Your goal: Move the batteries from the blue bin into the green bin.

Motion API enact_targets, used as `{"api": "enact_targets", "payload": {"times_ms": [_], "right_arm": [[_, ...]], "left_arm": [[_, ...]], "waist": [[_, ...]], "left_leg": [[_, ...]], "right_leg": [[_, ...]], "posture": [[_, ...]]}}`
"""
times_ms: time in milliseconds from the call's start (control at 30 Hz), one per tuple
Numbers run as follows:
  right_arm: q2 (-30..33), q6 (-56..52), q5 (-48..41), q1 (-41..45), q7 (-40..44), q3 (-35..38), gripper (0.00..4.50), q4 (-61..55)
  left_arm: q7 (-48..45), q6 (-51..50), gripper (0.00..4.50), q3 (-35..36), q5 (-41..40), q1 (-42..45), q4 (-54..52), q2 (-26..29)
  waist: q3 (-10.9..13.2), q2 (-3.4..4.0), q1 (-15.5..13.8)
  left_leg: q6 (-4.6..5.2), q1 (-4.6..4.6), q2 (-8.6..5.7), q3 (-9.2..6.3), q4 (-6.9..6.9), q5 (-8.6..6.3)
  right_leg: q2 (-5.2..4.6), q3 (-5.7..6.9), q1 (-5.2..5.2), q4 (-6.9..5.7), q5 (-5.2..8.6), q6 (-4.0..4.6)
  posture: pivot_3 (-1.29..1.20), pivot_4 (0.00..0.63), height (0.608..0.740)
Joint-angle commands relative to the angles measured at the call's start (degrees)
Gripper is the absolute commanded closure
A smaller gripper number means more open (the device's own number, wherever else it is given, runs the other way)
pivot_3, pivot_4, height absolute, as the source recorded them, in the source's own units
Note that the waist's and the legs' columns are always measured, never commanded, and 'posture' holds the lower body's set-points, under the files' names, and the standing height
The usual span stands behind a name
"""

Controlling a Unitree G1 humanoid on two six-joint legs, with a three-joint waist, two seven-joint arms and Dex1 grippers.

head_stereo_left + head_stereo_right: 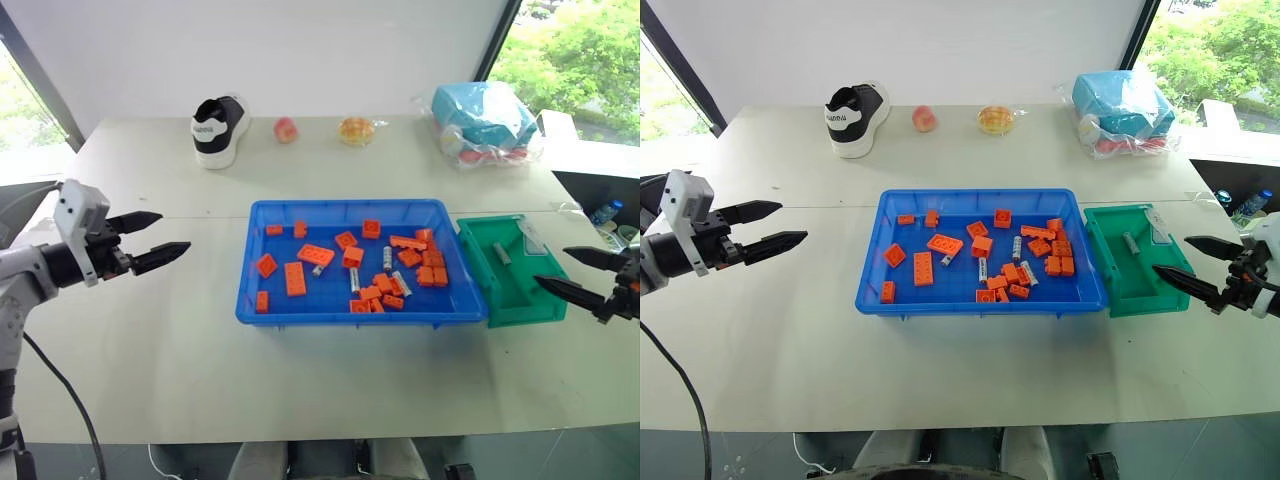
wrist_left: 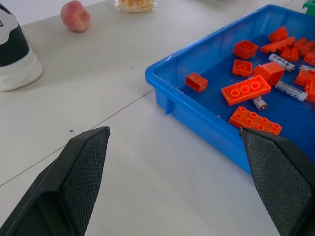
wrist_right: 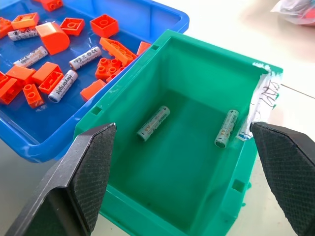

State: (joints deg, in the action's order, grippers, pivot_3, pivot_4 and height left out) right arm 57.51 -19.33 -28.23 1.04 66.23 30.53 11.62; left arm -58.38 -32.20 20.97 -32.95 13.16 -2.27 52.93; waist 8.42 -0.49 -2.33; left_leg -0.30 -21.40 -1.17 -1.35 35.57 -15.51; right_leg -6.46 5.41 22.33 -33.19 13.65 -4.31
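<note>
The blue bin lies mid-table and holds several orange bricks with several silver batteries among them. Against its right side stands the green bin. Two batteries lie on its floor, the second one near a wall. My left gripper hovers open and empty over bare table, well to the left of the blue bin. My right gripper is open and empty at the green bin's right edge, pointing into the bin. In the left wrist view the blue bin's corner is ahead of the fingers.
Along the far edge of the table sit a black-and-white shoe, a peach, a wrapped pastry and a blue bag in plastic. A water bottle stands off the table's right side.
</note>
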Motion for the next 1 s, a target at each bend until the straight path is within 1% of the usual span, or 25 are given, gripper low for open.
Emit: {"api": "enact_targets", "payload": {"times_ms": [33, 267, 467, 533, 667, 767, 867, 933, 1000], "right_arm": [[0.3, 0.9, -0.2, 1.0, -0.3, 0.8, 0.03, -1.1], [0.4, 1.9, 0.2, 2.4, -0.3, -0.5, 0.03, 0.2], [2.5, 2.2, 1.2, 8.1, 0.9, -3.7, 0.03, 0.0], [3.1, 0.7, 0.8, 11.1, 1.4, -5.7, 0.03, -2.2], [2.8, -4.1, 0.9, 20.1, 0.8, -13.9, 0.03, -7.8], [0.1, -12.1, 1.0, 29.1, -1.2, -22.3, 0.01, -12.2], [-4.5, -15.5, 3.4, 36.1, -3.6, -30.3, 0.01, -16.0], [-9.2, -17.4, 5.0, 40.1, -5.7, -34.8, 0.01, -17.0], [-14.9, -21.7, 6.3, 43.3, -9.7, -38.9, 0.01, -17.9]], "left_arm": [[0.1, 0.5, 0.08, 0.5, 0.3, 0.0, -1.0, 0.6], [0.6, 0.4, 0.08, 0.2, 0.4, 0.0, -1.7, 0.4], [1.1, -0.2, 0.08, 0.4, -0.8, 0.5, -3.0, 0.2], [0.7, -0.5, 0.08, -0.1, -1.1, 0.3, -4.2, 0.3], [-0.2, -2.2, 0.08, -1.4, -2.4, 1.3, -7.0, 0.6], [-2.6, -5.5, 0.04, -2.3, -5.6, 2.3, -9.9, 1.7], [-4.2, -6.0, 0.04, -3.8, -6.1, 2.8, -13.0, 2.9], [-5.1, -7.2, 0.04, -4.3, -7.5, 3.8, -14.4, 3.6], [-5.8, -7.9, 0.04, -4.6, -8.2, 4.8, -15.4, 4.1]], "waist": [[0.0, 0.0, 0.0], [0.0, 0.0, 0.0], [0.0, 0.01, 0.1], [0.0, 0.03, 0.1], [0.0, 0.03, 0.2], [0.0, -0.01, 0.3], [0.0, -0.1, 0.2], [0.0, -0.1, 0.2], [0.0, -0.16, 0.2]], "left_leg": [[0.0, 0.0, 0.0, 0.0, 0.0, 0.0], [0.0, 0.0, 0.0, 0.01, 0.0, 0.0], [0.1, 0.01, 0.0, 0.03, 0.01, 0.06], [0.14, 0.01, 0.0, 0.03, 0.01, 0.08], [0.15, 0.02, 0.0, 0.04, 0.01, 0.09], [0.15, -0.02, 0.02, 0.04, 0.0, 0.09], [0.15, -0.03, 0.02, 0.03, -0.02, 0.09], [0.15, -0.06, 0.01, 0.03, -0.02, 0.09], [0.16, -0.07, 0.01, 0.02, -0.02, 0.09]], "right_leg": [[0.0, 0.0, 0.0, 0.0, 0.0, 0.0], [0.0, 0.0, 0.0, 0.0, 0.0, 0.0], [0.0, 0.01, 0.0, -0.02, 0.0, 0.0], [0.0, 0.01, 0.0, -0.02, -0.01, 0.0], [0.0, 0.01, 0.01, -0.03, -0.01, 0.0], [0.0, 0.03, 0.08, -0.04, -0.01, 0.01], [-0.01, 0.04, 0.11, -0.02, -0.01, 0.02], [-0.01, 0.04, 0.15, -0.02, -0.02, 0.02], [-0.01, 0.04, 0.15, -0.03, -0.02, 0.03]], "posture": [[0.0, 0.15, 0.727], [0.0, 0.15, 0.727], [0.0, 0.15, 0.727], [0.0, 0.15, 0.727], [0.0, 0.15, 0.727], [0.0, 0.15, 0.727], [0.0, 0.15, 0.727], [0.0, 0.15, 0.727], [0.0, 0.15, 0.727]]}}
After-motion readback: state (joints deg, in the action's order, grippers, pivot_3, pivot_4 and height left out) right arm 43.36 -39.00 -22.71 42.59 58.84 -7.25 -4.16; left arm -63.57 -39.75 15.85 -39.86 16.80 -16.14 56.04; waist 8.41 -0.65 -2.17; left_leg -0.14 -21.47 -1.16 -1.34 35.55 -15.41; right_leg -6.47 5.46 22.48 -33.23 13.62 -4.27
